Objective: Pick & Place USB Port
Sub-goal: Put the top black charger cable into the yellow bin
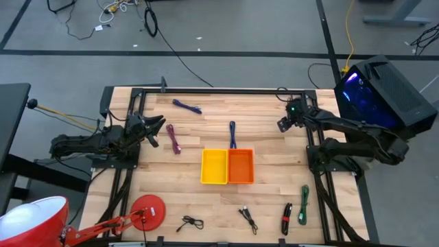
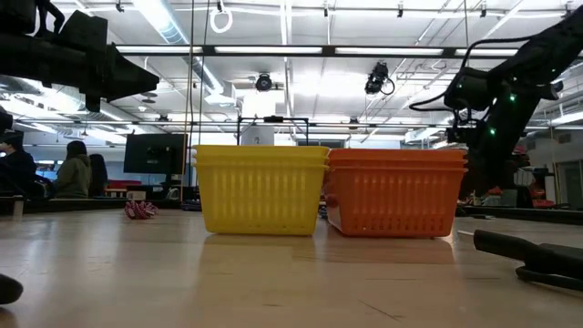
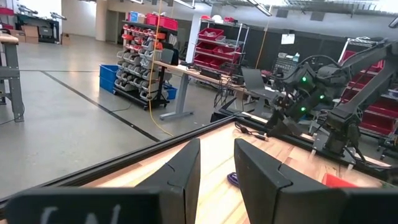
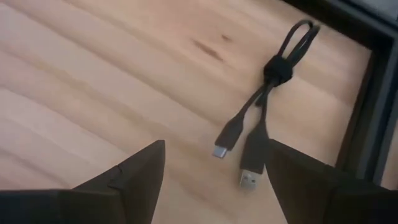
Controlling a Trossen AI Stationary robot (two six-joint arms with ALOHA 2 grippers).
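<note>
Your right gripper (image 4: 216,150) hangs over the far right part of the table (image 4: 93,74) with its fingers spread wide and nothing between them. The thing you most likely want is just ahead of it: a dark USB cable (image 4: 264,102), folded and bound by a tie, lying flat on the wood. Its two plugs point back toward the fingers, the smaller one about level with the fingertips and the broad one close to one finger. Its looped end runs away toward the black frame (image 4: 367,112), so the long axis runs roughly straight out from the gripper with a slight slant. The cable sits off-centre in the gap, toward the frame-side finger, so I judge you will need a small sideways shift and probably a turn of the wrist to close across the bundle, not along it. The right arm is plainly the nearer one. Your left gripper (image 3: 217,180) is raised on the other side, its fingers parted by only a narrow gap and empty, close to the magenta cable (image 1: 173,138). The yellow basket (image 1: 214,167) and orange basket (image 1: 241,167) stand touching side by side at mid-table, well apart from the dark cable, with a blue cable (image 1: 232,134) just behind them. From above you cannot make out the dark cable, since the right arm seems to cover it, and the low view does not show it either. Which basket is meant cannot be told from here
</note>
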